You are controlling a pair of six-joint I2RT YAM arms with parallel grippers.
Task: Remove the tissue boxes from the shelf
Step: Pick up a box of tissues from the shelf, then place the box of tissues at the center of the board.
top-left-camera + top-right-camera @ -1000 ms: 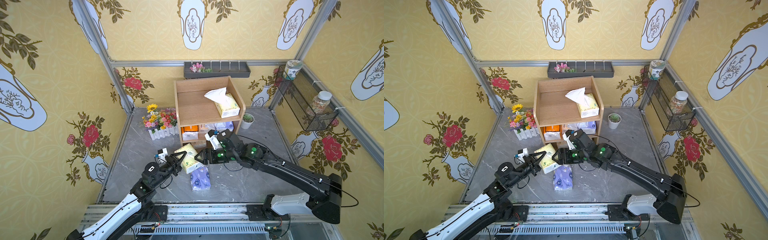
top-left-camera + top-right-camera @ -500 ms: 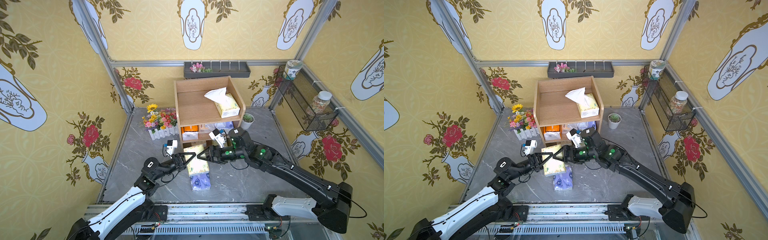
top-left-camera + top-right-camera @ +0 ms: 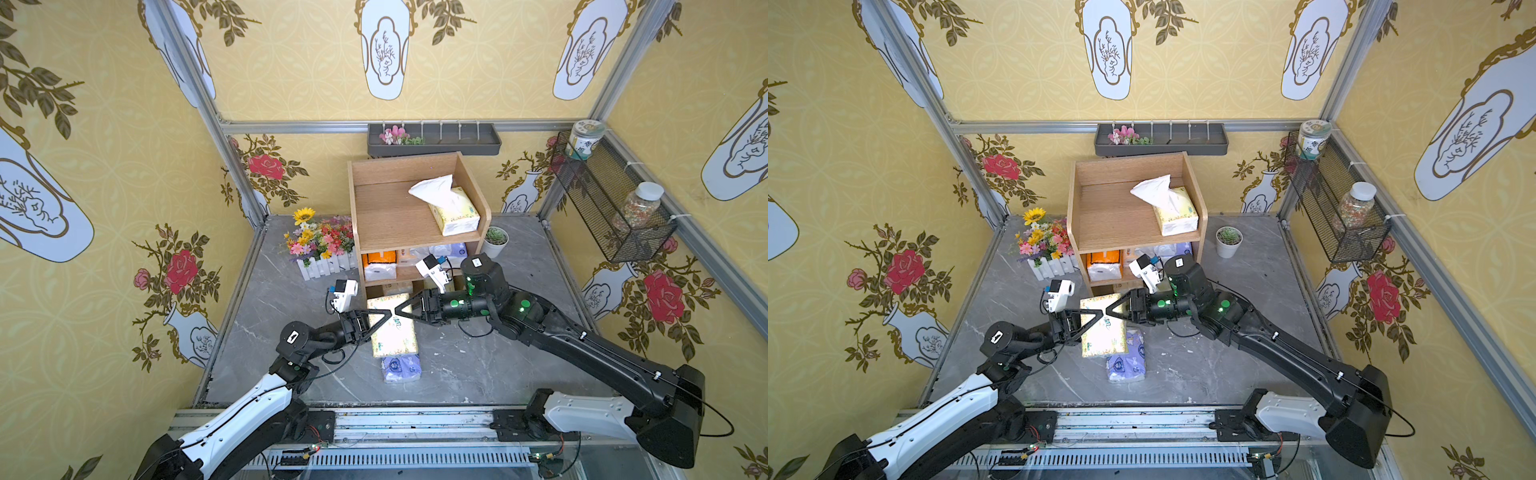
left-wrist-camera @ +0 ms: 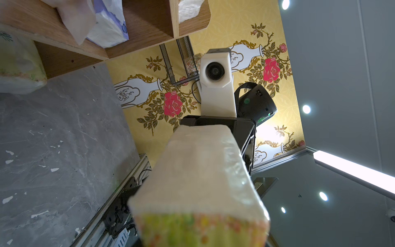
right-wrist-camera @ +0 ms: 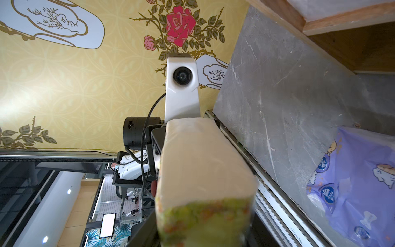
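Observation:
A yellow-green tissue pack (image 3: 394, 334) hangs above the table in front of the shelf (image 3: 386, 216). My left gripper (image 3: 390, 314) is shut on its left side. My right gripper (image 3: 396, 309) grips it from the right, and the two tips nearly meet. The pack fills the jaws in the left wrist view (image 4: 198, 181) and in the right wrist view (image 5: 203, 171). A lavender pack (image 3: 401, 370) lies on the table under it. On the shelf, a pack with white tissue sticking out (image 3: 455, 212) lies on top. An orange pack (image 3: 378, 259) and a lavender one (image 3: 457, 249) sit in the middle tier.
A flower box (image 3: 320, 249) stands left of the shelf and a small potted succulent (image 3: 495, 241) right of it. A black wire basket (image 3: 615, 208) with jars hangs on the right wall. A dark grey tray (image 3: 434, 139) hangs on the back wall.
My left arm has carried the yellow-green pack to the right and turned it lengthwise over the lavender pack. My right gripper's jaws stood wide and have closed on the pack.

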